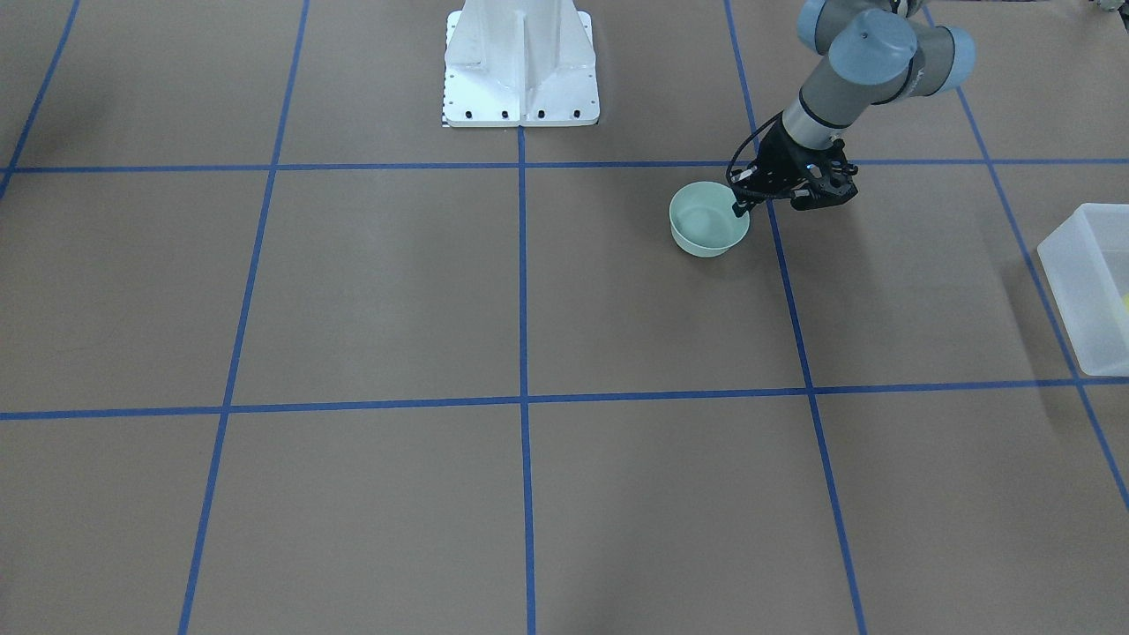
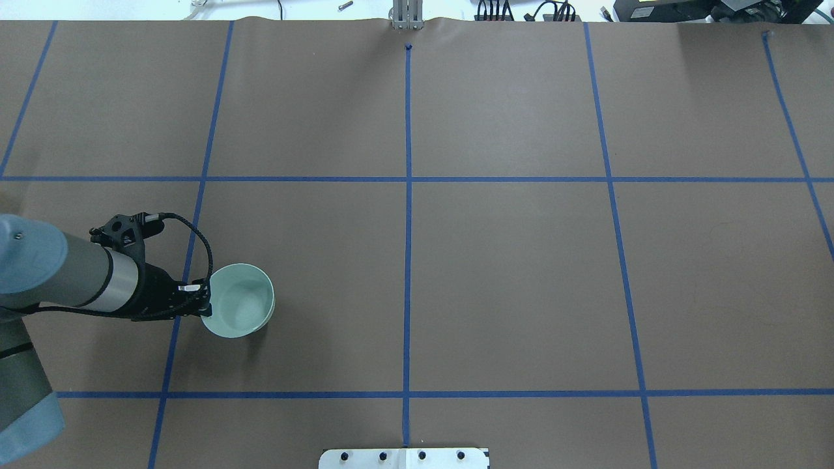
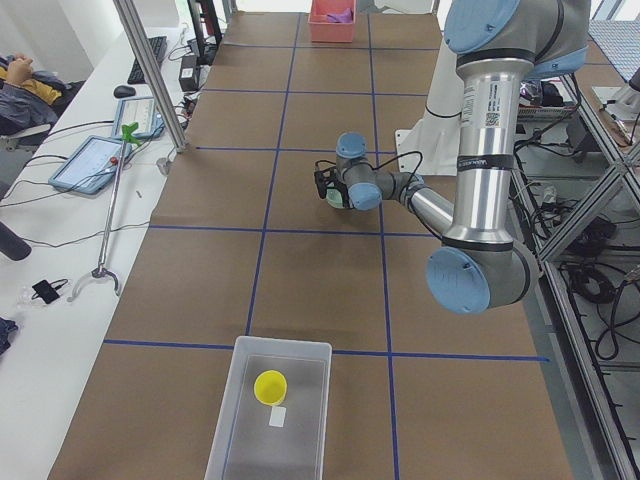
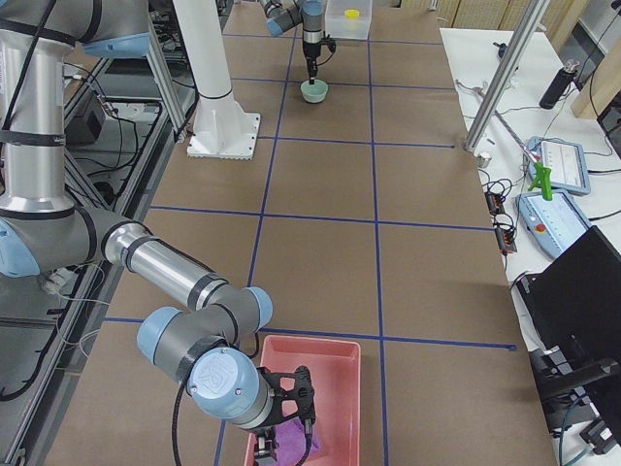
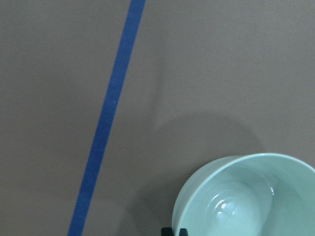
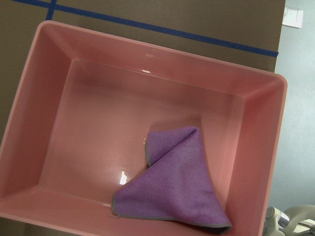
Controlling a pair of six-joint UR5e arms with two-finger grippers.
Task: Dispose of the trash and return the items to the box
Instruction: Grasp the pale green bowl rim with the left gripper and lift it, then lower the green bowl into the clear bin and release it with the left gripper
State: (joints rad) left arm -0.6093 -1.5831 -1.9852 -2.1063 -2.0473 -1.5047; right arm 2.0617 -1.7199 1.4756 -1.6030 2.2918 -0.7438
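Note:
The pale mint-green bowl (image 1: 708, 219) sits near the table's left side; it also shows in the overhead view (image 2: 240, 299) and the left wrist view (image 5: 246, 196). My left gripper (image 1: 739, 205) (image 2: 203, 301) is shut on the bowl's near rim, one fingertip (image 5: 174, 231) at the wall. The yellow cup (image 3: 270, 386) lies inside the frosted-white box (image 3: 285, 342) at the table's left end; the box also shows at the front view's edge (image 1: 1094, 265). My right gripper (image 4: 291, 408) hangs over a pink tray; I cannot tell whether it is open or shut.
The pink tray (image 6: 162, 54) at the table's right end holds a folded purple cloth (image 6: 172, 182). The white robot pedestal (image 1: 520, 66) stands at the table's near middle edge. A small white label (image 3: 277, 418) lies in the box beside the cup.

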